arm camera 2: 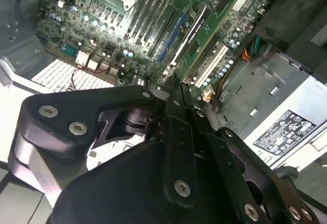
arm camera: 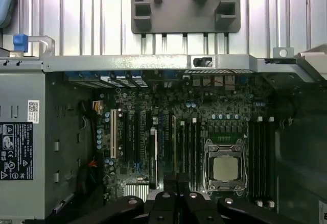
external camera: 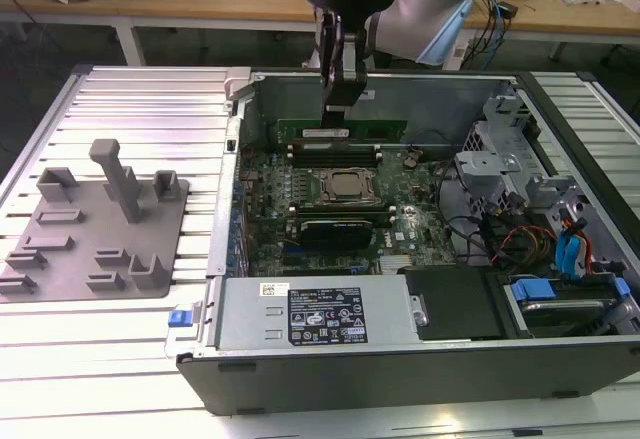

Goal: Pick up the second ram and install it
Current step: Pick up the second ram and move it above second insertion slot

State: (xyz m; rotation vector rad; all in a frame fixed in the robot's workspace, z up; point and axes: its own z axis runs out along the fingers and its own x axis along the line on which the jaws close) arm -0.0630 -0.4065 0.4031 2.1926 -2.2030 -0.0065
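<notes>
In the exterior view my gripper [external camera: 338,111] hangs over the far part of the open computer case [external camera: 400,369]. Its tips hold a green ram stick with a white label [external camera: 326,133]. The stick is held on edge above the motherboard. In both wrist views the black fingers [arm camera: 170,180] [arm camera 2: 180,94] lie together, shut, with the green ram stick between their tips, and the motherboard [arm camera: 153,132] lies well below.
A grey parts fixture [external camera: 100,229] [arm camera: 185,4] lies on the ribbed table at the exterior view's left. Inside the case are a black expansion card [external camera: 340,227], the power supply [external camera: 320,314], and a drive cage with cables [external camera: 520,209] at the exterior view's right.
</notes>
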